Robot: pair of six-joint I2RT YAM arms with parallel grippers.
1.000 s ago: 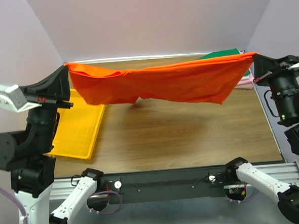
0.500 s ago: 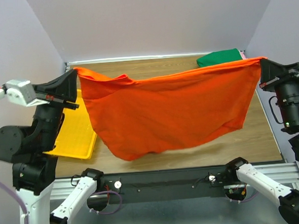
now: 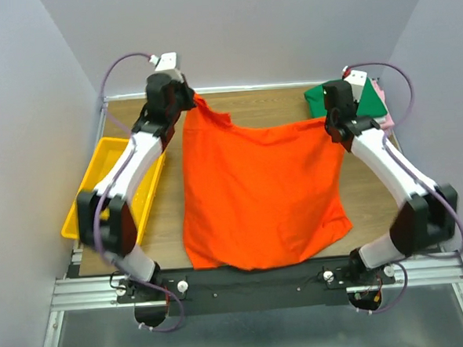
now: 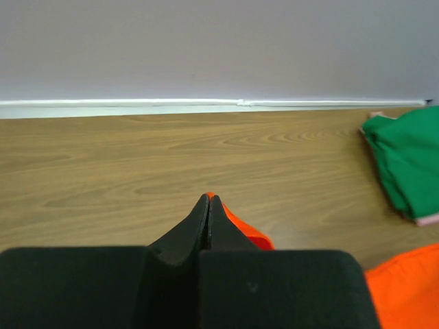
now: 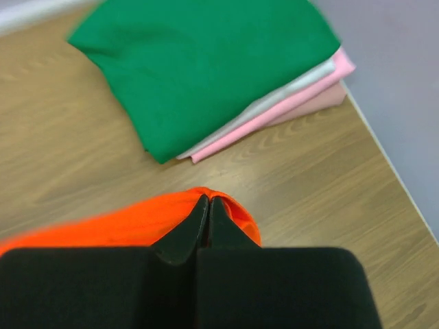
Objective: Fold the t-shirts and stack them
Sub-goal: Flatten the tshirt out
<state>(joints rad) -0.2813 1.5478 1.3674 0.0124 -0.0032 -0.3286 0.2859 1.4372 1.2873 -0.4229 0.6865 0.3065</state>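
Step in hand: laying the bright orange cloth t-shirt (image 3: 260, 195) flat, ready for the first fold. It spreads over the middle of the wooden tabletop (image 3: 375, 204), with its near hem at the front edge and its far edge sagging between the two arms.

Left gripper (image 4: 208, 199): jaws pinched together on one far corner, a small tuft of orange showing past the tips. Right gripper (image 5: 208, 200): likewise clamped on the opposite far corner.

The folded stack sits at the far right, just beyond the right gripper: dark green folded t-shirt (image 5: 206, 62) on top, white folded t-shirt (image 5: 291, 89) and pink folded t-shirt (image 5: 302, 99) beneath. The yellow plastic tray (image 3: 92, 206) lies at the left, apart from the orange cloth.

To do it well:
- Lower both corners together and level, with light tension across, so the far edge lands straight. The sag suggests slack.
- From above it is unclear whether the near hem overhangs the tabletop.
- Let go only once the cloth rests flat, short of the stack.
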